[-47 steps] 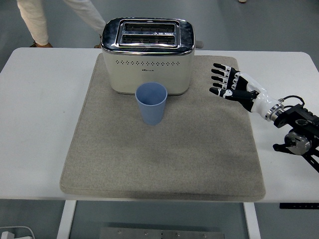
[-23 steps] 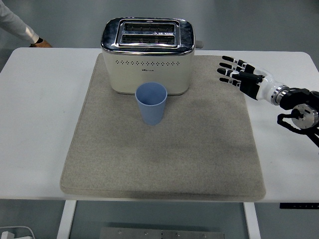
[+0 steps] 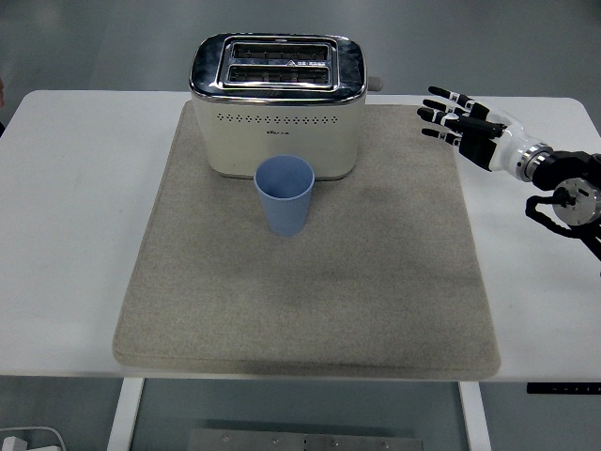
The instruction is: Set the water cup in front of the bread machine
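The right robot hand (image 3: 457,117), fingers spread and holding nothing, has drawn back and upward over the last second toward the bench's far right side, leaving the blue water cup (image 3: 285,194) upright on the grey mat (image 3: 310,291), well to the hand's left and just in front of the bread machine (image 3: 279,103); by this placement the task appears complete and the hand is judged to be retreating. Open mat lies between hand and cup, so further withdrawal meets no obstacle, while the bench (image 3: 80,207) edge at right stays close beneath the forearm.
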Robot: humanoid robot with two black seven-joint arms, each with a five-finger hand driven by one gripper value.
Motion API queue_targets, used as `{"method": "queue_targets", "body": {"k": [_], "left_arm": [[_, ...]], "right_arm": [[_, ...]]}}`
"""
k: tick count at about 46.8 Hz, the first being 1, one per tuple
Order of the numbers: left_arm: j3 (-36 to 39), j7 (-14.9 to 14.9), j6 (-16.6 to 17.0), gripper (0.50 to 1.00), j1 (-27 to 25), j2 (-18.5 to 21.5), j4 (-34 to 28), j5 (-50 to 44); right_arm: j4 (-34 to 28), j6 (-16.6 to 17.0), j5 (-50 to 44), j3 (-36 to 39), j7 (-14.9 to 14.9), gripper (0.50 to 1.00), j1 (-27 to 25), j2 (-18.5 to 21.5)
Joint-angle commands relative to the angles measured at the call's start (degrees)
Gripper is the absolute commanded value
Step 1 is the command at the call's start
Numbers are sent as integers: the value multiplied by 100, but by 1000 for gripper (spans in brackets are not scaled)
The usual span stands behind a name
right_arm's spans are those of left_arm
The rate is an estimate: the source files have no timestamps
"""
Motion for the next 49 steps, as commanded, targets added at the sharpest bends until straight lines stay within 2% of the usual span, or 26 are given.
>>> {"method": "queue_targets", "body": {"k": [1, 10, 26, 49], "left_arm": [[0, 0, 0, 1000, -1, 0, -3, 2], [0, 0, 0, 1000, -1, 0, -3, 2], [0, 0, 0, 1000, -1, 0, -3, 2], [0, 0, 0, 1000, -1, 0, -3, 2]], "right_arm": [[0, 7, 56, 59, 127, 921, -16, 52], [9, 16, 425, 68, 101, 924, -25, 44], [0, 33, 425, 366, 189, 926, -68, -18], [-158, 60, 425, 367, 171, 926, -112, 35]]}}
